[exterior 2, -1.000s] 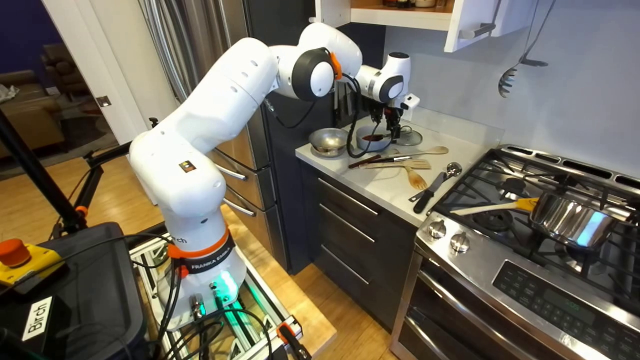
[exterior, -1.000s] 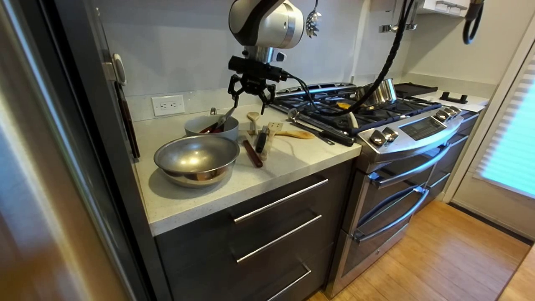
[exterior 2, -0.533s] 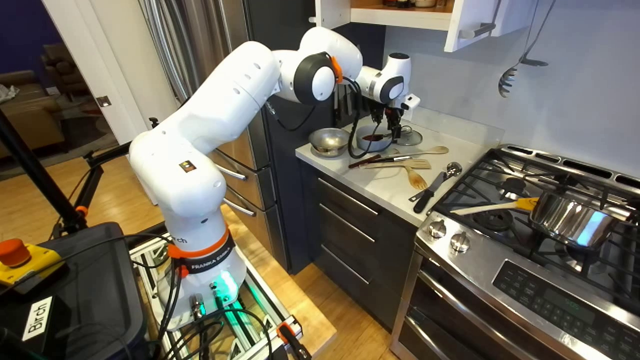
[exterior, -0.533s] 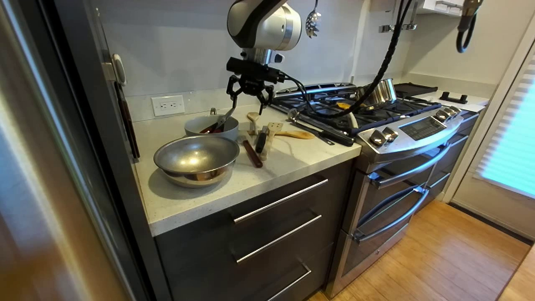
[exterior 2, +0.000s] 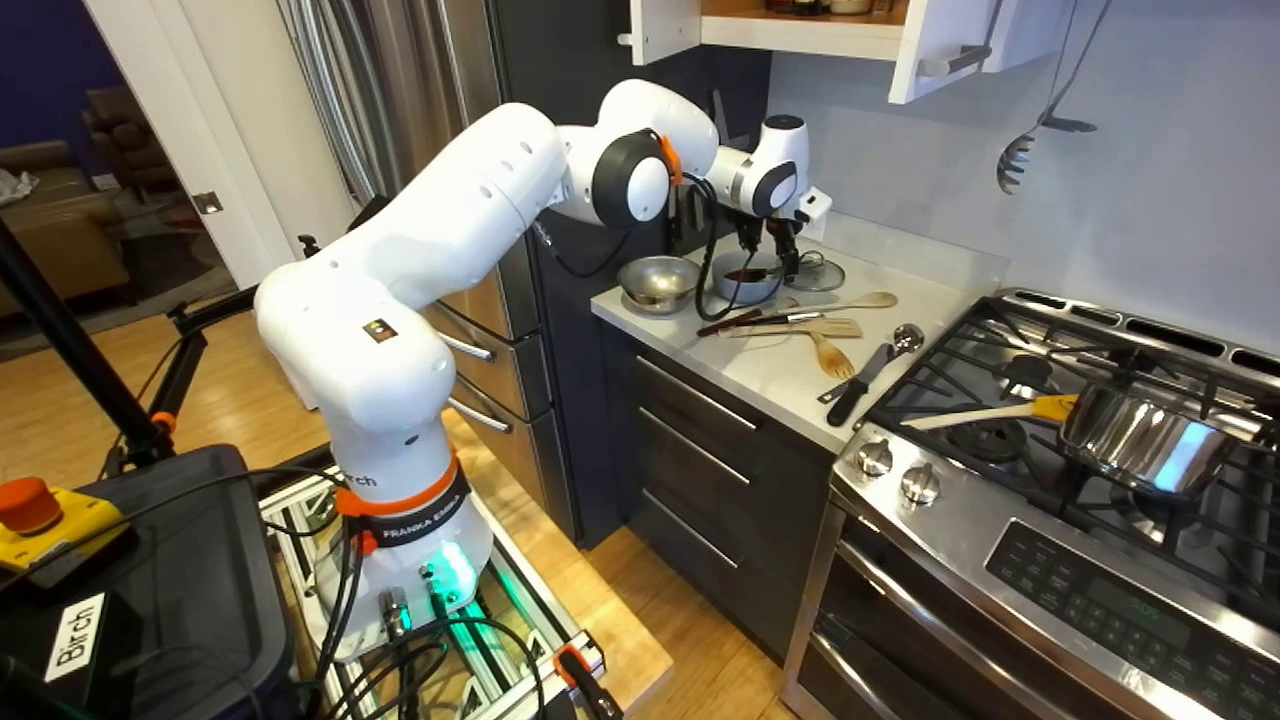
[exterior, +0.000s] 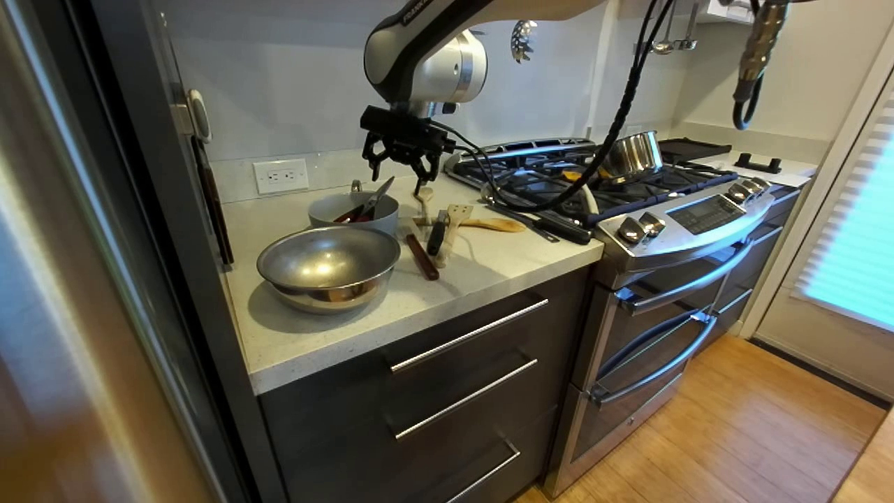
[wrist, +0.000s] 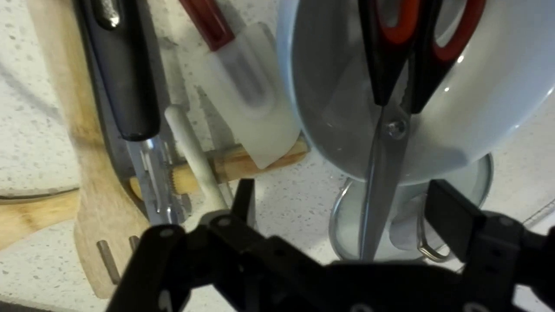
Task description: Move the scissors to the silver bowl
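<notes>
The scissors, with red and black handles (wrist: pixel 392 86), rest in a pale grey pot (exterior: pixel 328 213). Their steel blades rise over its rim towards my gripper; they also show in an exterior view (exterior: pixel 377 198). My gripper (wrist: pixel 342 190) is open above the pot, with the blades between its fingers, nearer the right finger in the wrist view, touching neither. The blade end is hidden at the palm. The gripper also shows in both exterior views (exterior: pixel 397 183) (exterior 2: pixel 770 260). The silver bowl (exterior: pixel 328 262) stands beside the pot, nearer the counter's front edge; it also shows in an exterior view (exterior 2: pixel 660 283).
A glass lid (exterior 2: pixel 822 275) lies behind the pot. Beside the pot lie a red-handled spatula (wrist: pixel 243 73), a black-handled peeler (wrist: pixel 125 73) and a wooden slotted spatula (wrist: pixel 93 147). A stove (exterior 2: pixel 1060 420) bears a steel pot (exterior 2: pixel 1145 435). A cabinet door (exterior 2: pixel 945 50) hangs open above.
My gripper has moved a little to the left in an exterior view, and the arm has come down slightly. The fingers stay open. The scissors and bowl have not moved.
</notes>
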